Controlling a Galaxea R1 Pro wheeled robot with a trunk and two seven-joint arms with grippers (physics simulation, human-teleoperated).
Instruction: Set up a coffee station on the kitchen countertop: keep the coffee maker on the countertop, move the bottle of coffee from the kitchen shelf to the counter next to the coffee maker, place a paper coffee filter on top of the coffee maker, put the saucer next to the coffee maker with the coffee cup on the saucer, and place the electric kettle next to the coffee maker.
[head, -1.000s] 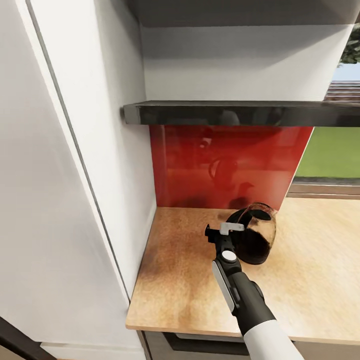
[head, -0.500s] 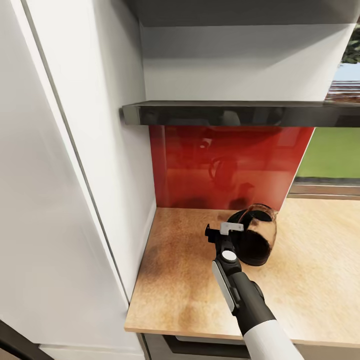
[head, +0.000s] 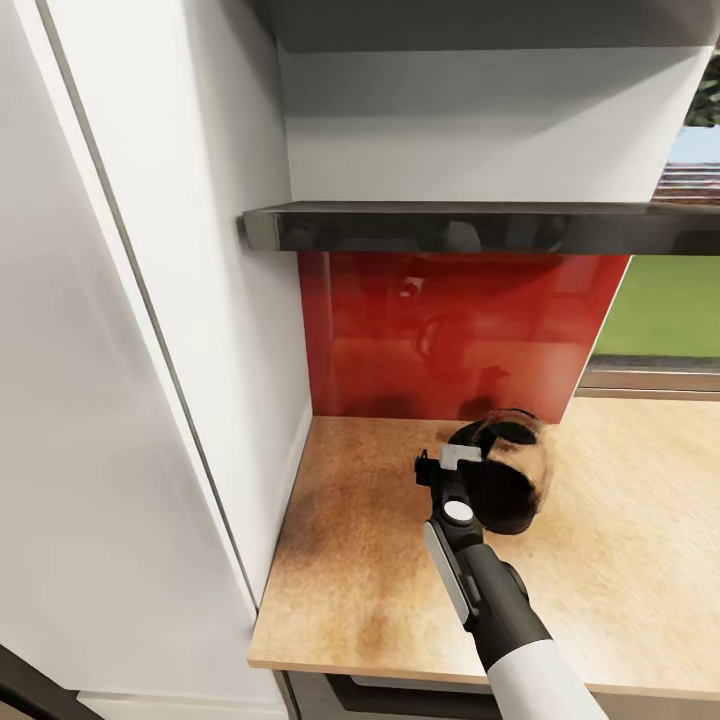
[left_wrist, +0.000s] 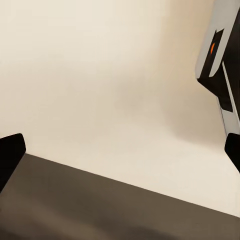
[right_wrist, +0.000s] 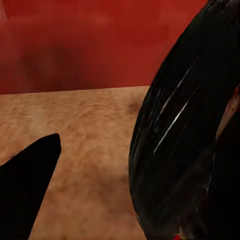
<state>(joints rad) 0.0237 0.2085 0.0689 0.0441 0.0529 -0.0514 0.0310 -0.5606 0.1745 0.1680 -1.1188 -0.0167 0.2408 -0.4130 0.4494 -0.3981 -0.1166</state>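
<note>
The electric kettle (head: 508, 476), with its smoky brown see-through body and black parts, stands upright on the kitchen countertop (head: 370, 560) near the red back wall. My right gripper (head: 443, 463) is right beside it, on the side toward the white cabinet. In the right wrist view the kettle's black handle (right_wrist: 180, 145) looms close, one dark finger (right_wrist: 27, 190) stands apart from it with bare wood between, and the other finger is hidden. My left gripper (left_wrist: 120, 152) is open, with dark fingertips wide apart before a plain beige surface.
A tall white cabinet (head: 150, 350) walls off the countertop's left end. A dark shelf (head: 480, 228) runs overhead, above a glossy red backsplash (head: 450, 330). A window (head: 665, 310) opens at the right. The counter's front edge is close below my right arm.
The kettle has turned a little, its handle swinging toward my right gripper. The gripper has barely moved. The head view has drifted a little.
</note>
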